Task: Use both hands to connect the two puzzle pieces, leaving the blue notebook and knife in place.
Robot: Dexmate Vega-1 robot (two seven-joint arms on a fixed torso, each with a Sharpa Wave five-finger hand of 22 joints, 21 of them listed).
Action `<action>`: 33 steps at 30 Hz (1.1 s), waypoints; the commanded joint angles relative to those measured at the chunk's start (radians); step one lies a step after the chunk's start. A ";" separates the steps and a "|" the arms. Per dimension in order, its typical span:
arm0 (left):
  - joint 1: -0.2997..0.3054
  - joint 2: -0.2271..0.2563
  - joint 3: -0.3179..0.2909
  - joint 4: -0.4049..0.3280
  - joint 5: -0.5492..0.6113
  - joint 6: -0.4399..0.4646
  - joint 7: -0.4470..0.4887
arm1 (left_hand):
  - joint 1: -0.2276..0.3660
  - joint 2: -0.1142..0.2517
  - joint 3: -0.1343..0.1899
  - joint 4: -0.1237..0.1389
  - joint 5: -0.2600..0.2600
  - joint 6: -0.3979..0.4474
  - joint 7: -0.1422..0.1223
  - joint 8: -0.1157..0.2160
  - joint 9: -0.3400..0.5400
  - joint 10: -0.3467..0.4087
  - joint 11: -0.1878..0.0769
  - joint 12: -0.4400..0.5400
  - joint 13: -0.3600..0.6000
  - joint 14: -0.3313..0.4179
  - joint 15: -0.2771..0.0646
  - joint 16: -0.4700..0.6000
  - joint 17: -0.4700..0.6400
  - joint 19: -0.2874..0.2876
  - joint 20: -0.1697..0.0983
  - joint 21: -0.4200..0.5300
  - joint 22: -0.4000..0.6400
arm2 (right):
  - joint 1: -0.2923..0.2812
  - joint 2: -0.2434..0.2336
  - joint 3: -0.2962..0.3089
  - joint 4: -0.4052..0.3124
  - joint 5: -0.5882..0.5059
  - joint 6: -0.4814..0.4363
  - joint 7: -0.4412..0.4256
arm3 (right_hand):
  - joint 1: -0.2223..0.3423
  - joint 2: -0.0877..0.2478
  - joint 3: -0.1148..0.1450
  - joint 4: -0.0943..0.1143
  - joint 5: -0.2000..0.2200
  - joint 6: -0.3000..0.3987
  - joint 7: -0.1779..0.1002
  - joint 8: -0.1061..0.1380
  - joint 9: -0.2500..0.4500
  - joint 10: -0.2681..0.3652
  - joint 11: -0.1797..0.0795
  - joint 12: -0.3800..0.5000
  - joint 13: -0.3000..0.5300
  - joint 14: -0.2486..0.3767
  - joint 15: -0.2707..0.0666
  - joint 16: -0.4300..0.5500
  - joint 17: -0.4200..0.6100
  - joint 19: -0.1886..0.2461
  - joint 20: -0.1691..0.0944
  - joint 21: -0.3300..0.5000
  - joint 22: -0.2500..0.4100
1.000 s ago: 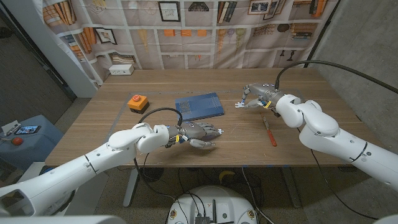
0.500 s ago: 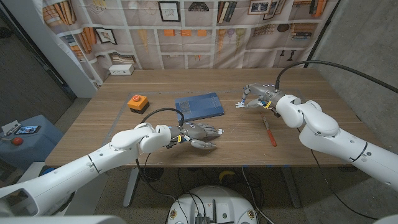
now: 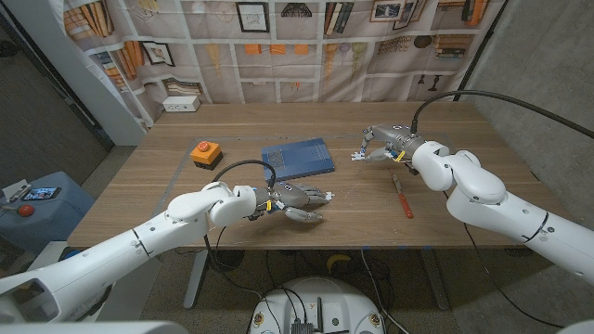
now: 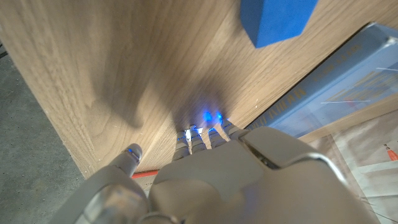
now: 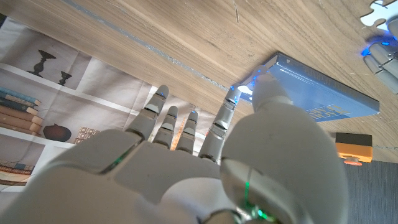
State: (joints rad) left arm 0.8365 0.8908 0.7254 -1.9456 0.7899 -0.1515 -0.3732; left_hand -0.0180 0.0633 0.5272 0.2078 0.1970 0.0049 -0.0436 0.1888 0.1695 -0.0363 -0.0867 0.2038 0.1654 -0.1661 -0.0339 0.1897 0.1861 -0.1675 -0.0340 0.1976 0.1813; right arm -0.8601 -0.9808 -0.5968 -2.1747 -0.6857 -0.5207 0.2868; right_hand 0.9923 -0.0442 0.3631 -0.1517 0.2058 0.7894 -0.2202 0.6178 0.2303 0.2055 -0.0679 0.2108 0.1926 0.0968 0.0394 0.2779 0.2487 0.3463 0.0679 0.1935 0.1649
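- An orange box with a red button (image 3: 203, 151) sits on the wooden table (image 3: 445, 223), toward its left side.
- A white power strip (image 3: 182, 105) lies at the table's far left corner.
- A backdrop printed with bookshelves and framed pictures (image 3: 278, 46) hangs behind the table.

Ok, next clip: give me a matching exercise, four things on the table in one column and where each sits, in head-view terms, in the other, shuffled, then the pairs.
Things:
1. blue notebook
2. knife
3. orange box with a red button
4. white puzzle piece

Places:
A. at the right hand's fingertips
B. left of the notebook, toward the table's left side
C. table's middle, beyond the left hand
D. beside the right forearm, nearer the front edge

Pairs: 1-C, 2-D, 3-B, 4-A
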 commanded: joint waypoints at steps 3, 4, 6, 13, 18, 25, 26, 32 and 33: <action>-0.005 0.004 0.004 0.001 -0.003 0.004 -0.013 | -0.007 0.133 -0.008 -0.001 0.004 0.010 -0.002 0.004 0.003 0.012 -0.001 0.004 0.006 -0.129 -0.021 0.008 0.000 -0.209 -0.052 0.006 0.003 | -0.001 -0.002 -0.009 -0.017 -0.015 -0.004 0.000 | 0.001 0.007 -0.004 -0.001 -0.004 0.011 -0.003 0.006 0.005 0.009 0.002 -0.002 0.004 0.008 -0.003 0.009 0.004 0.007 -0.004 -0.001 0.005; -0.004 0.004 0.004 0.001 -0.004 0.005 -0.014 | -0.007 0.133 -0.008 -0.001 0.004 0.012 -0.003 0.005 0.003 0.013 -0.001 0.004 0.006 -0.129 -0.021 0.008 0.000 -0.209 -0.052 0.006 0.003 | -0.002 -0.002 -0.010 -0.019 -0.017 -0.003 0.001 | 0.001 0.008 -0.004 -0.001 -0.004 0.011 -0.003 0.005 0.005 0.009 0.003 -0.002 0.004 0.009 -0.002 0.009 0.004 0.007 -0.004 -0.002 0.005; -0.004 0.004 0.004 0.001 -0.004 0.005 -0.014 | -0.007 0.133 -0.008 -0.001 0.004 0.012 -0.003 0.004 0.003 0.014 -0.001 0.004 0.006 -0.129 -0.021 0.008 0.000 -0.209 -0.051 0.006 0.003 | -0.001 0.000 -0.015 -0.023 -0.028 -0.012 0.009 | 0.001 0.008 -0.004 -0.001 -0.004 0.011 -0.003 0.005 0.005 0.010 0.004 -0.002 0.004 0.009 -0.002 0.009 0.004 0.007 -0.004 -0.002 0.005; 0.002 0.003 0.004 -0.007 -0.003 0.020 -0.017 | -0.006 0.134 -0.009 -0.002 0.004 0.016 -0.003 0.004 0.003 0.016 -0.001 0.003 0.006 -0.125 -0.023 0.009 -0.001 -0.208 -0.051 0.007 0.003 | -0.012 0.004 -0.022 -0.041 -0.058 -0.035 0.017 | 0.001 0.008 -0.005 -0.001 -0.005 0.011 -0.002 0.005 0.005 0.010 0.005 -0.003 0.004 0.009 -0.001 0.009 0.004 0.007 -0.003 -0.002 0.005; 0.010 0.002 0.002 -0.017 -0.003 0.041 -0.025 | -0.006 0.134 -0.009 -0.002 0.004 0.019 -0.002 0.003 0.003 0.020 0.000 0.003 0.006 -0.122 -0.023 0.009 -0.001 -0.208 -0.051 0.007 0.003 | -0.021 0.009 -0.031 -0.046 -0.079 -0.044 0.023 | 0.001 0.009 -0.005 -0.001 -0.006 0.011 -0.002 0.005 0.005 0.013 0.005 -0.002 0.004 0.012 -0.001 0.010 0.005 0.008 -0.002 -0.001 0.005; 0.016 -0.002 0.004 -0.031 -0.001 0.072 -0.040 | -0.005 0.135 -0.008 -0.003 0.004 0.024 -0.001 0.003 0.003 0.025 0.003 0.003 0.006 -0.117 -0.024 0.009 -0.002 -0.207 -0.051 0.008 0.003 | -0.035 0.015 -0.045 -0.049 -0.119 -0.053 0.027 | 0.001 0.010 -0.006 -0.001 -0.007 0.013 -0.002 0.006 0.006 0.020 0.005 0.000 0.004 0.017 -0.002 0.011 0.005 0.011 0.000 0.000 0.005; 0.018 -0.002 0.003 -0.032 -0.002 0.075 -0.040 | -0.005 0.135 -0.008 -0.003 0.004 0.024 0.000 0.003 0.003 0.025 0.003 0.003 0.006 -0.117 -0.024 0.009 -0.002 -0.207 -0.051 0.008 0.003 | -0.037 0.015 -0.044 -0.049 -0.119 -0.051 0.027 | 0.001 0.010 -0.006 -0.001 -0.007 0.014 -0.002 0.006 0.006 0.021 0.004 0.000 0.004 0.018 -0.002 0.012 0.005 0.012 0.000 0.000 0.005; 0.019 -0.005 0.006 -0.037 0.002 0.091 -0.042 | -0.004 0.135 -0.007 -0.004 0.004 0.026 0.000 0.002 0.003 0.027 0.003 0.001 0.006 -0.114 -0.024 0.009 -0.002 -0.206 -0.050 0.008 0.002 | -0.046 0.023 -0.049 -0.045 -0.149 -0.056 0.025 | 0.001 0.011 -0.007 -0.001 -0.008 0.015 -0.002 0.006 0.006 0.025 0.004 0.001 0.004 0.022 -0.004 0.013 0.005 0.014 0.000 0.000 0.005; 0.019 -0.005 0.007 -0.038 0.003 0.093 -0.042 | -0.004 0.135 -0.006 -0.004 0.004 0.026 0.000 0.002 0.003 0.027 0.004 0.001 0.006 -0.114 -0.025 0.009 -0.002 -0.206 -0.050 0.008 0.002 | -0.047 0.024 -0.049 -0.044 -0.153 -0.055 0.023 | 0.001 0.012 -0.007 -0.001 -0.008 0.015 -0.002 0.006 0.006 0.026 0.004 0.001 0.004 0.022 -0.004 0.013 0.005 0.015 0.000 0.001 0.005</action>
State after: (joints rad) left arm 0.8490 0.8900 0.7288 -1.9709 0.7871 -0.0911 -0.4055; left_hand -0.0180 0.0633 0.5230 0.2035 0.1970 0.0239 -0.0444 0.1881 0.1696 -0.0176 -0.0842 0.2011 0.1654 -0.1661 -0.0340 0.1897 0.1813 -0.1675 -0.0340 0.1976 0.1815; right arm -0.8905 -0.9682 -0.6351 -2.2186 -0.7896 -0.5657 0.3091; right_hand 0.9923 -0.0444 0.3573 -0.1518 0.1972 0.7945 -0.2254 0.6174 0.2352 0.2218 -0.0661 0.2110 0.1926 0.1078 0.0357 0.2852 0.2486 0.3502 0.0714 0.1935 0.1649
